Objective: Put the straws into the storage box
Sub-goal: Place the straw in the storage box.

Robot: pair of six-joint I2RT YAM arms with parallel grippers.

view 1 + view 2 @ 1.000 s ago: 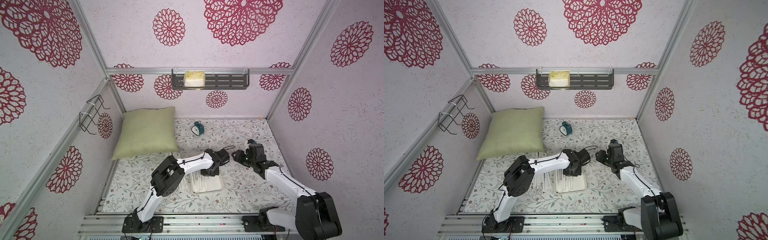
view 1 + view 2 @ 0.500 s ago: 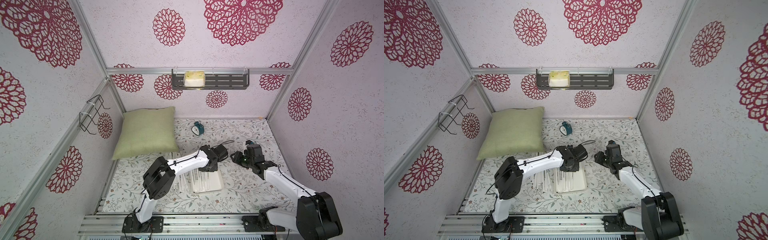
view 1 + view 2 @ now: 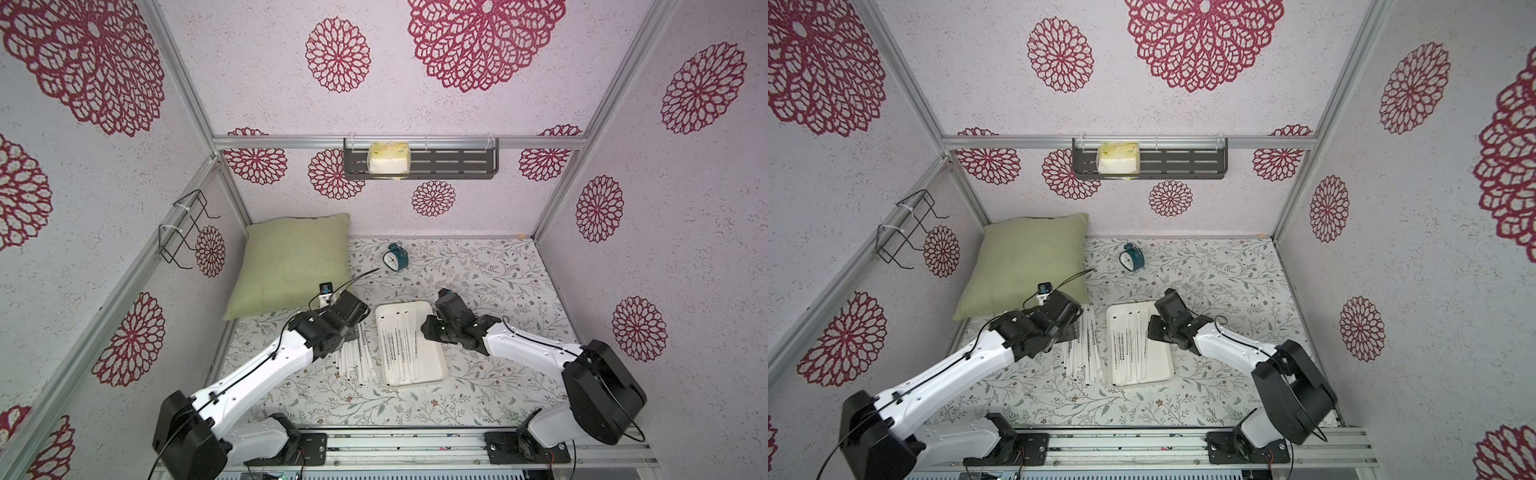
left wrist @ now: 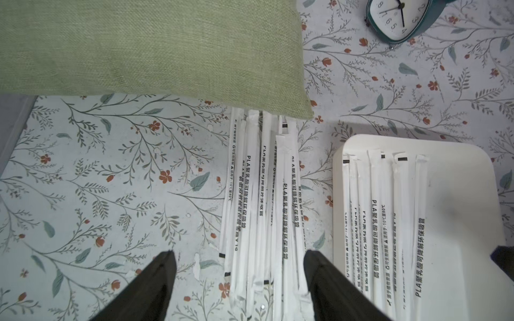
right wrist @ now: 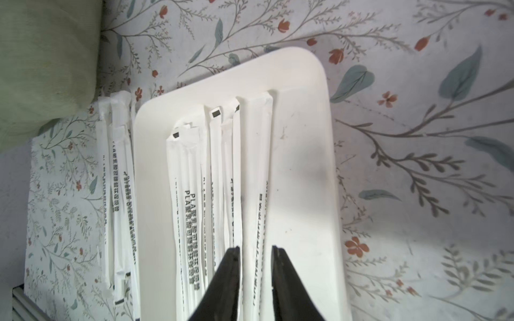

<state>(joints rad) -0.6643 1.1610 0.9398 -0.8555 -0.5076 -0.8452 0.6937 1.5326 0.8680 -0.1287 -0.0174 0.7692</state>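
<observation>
The left arm has swung off the storage box to the loose pile beside it, and its jaws have spread. The right arm has edged in over the box's right side.

Some straws lie lengthwise in the box, bunched toward its left half; the right half is bare. More straws lie in a pile on the floral table just beside the box's left rim. Their far ends are tucked under the corner of the green cushion, and a few of their near ends run out of the left wrist picture. In both top views the left wrist covers part of this pile, and the print on the wrappers is too small to read there.

The left gripper hangs over the pile with its jaws wide apart, one either side of it, holding nothing. The right gripper is low over the box with its jaws close together and one straw running between them; I cannot tell whether they pinch it. Both grippers' fingertips are hidden under the wrists in the top views.

The teal clock stands well behind the box; the left wrist view cuts it off.
</observation>
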